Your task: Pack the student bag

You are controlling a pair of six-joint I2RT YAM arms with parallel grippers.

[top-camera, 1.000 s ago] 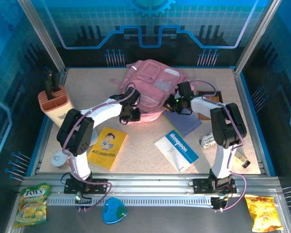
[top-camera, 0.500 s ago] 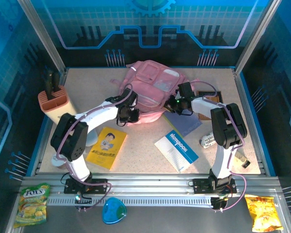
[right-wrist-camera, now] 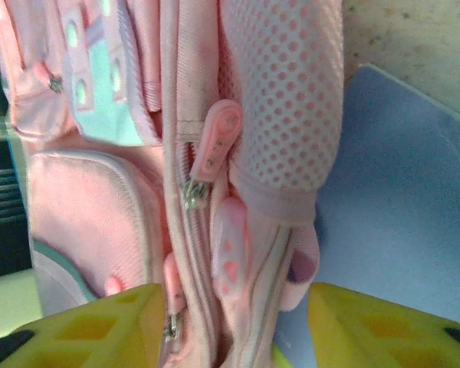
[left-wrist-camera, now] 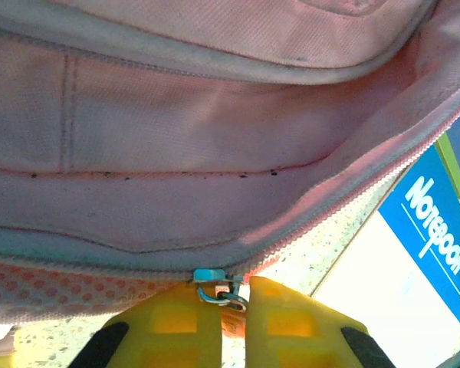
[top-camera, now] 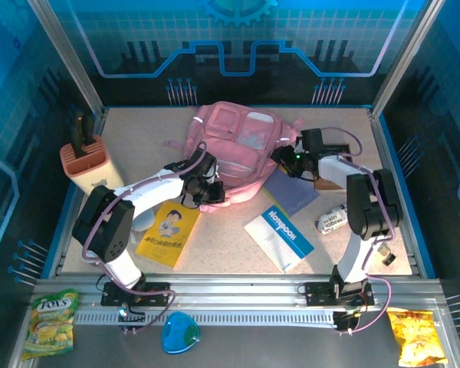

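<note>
Speckled worktop [top-camera: 215, 257] is carrying the student bag [top-camera: 238, 142] at its far middle.
Left gripper [left-wrist-camera: 244, 293] is pinching the bag's zip pull [left-wrist-camera: 211, 276] between jaws pressed close. Right gripper [right-wrist-camera: 234, 341] is holding its jaws spread astride the bag's zipped side, and contact is hard to judge. Notebook [top-camera: 278, 238] and yellow booklet [top-camera: 167, 232] are lying toward the near edge, leaving bare room between them.
</note>
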